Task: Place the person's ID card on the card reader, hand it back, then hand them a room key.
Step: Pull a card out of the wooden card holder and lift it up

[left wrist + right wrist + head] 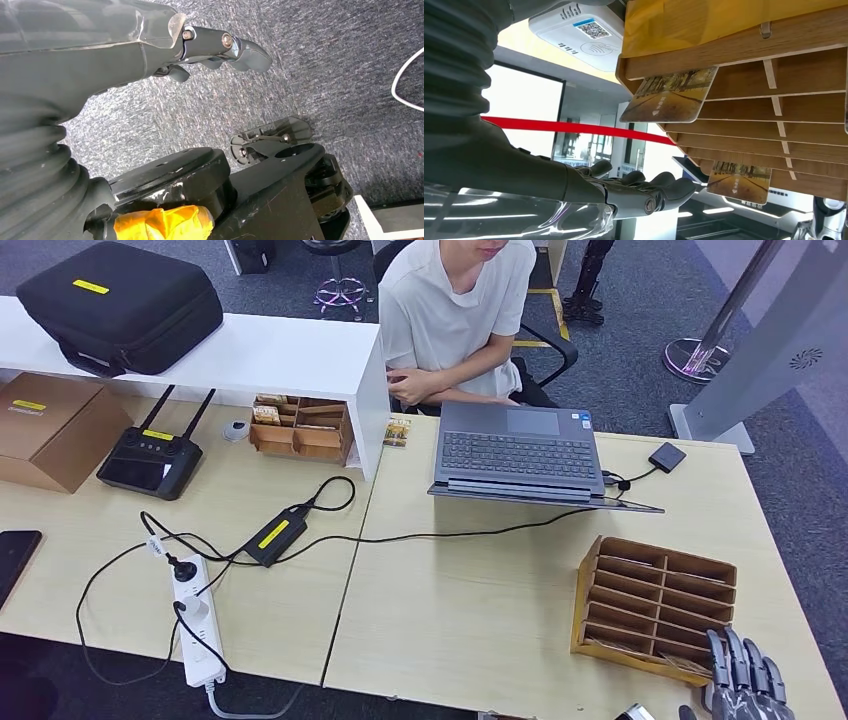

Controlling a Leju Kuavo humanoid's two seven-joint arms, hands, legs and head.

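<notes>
A wooden slotted rack (655, 605) stands on the desk at the front right. In the right wrist view two picture-printed key cards (669, 95) (739, 181) stick out of its slots (774, 60). My right hand (742, 682) is at the desk's near edge just in front of the rack, fingers (659, 192) stretched out and holding nothing. A white card reader (584, 35) with a QR code lies close to the rack in that view. My left hand (215, 47) hangs over the carpet, holding nothing. The person (455, 315) sits behind the desk with arms folded.
An open laptop (518, 452) sits in front of the person, its cable running to a black adapter (667, 456). To the left are a white shelf (250, 355) with a black case (120, 305), a second wooden rack (300, 428), a controller (150, 460), a power strip (197, 620) and cables.
</notes>
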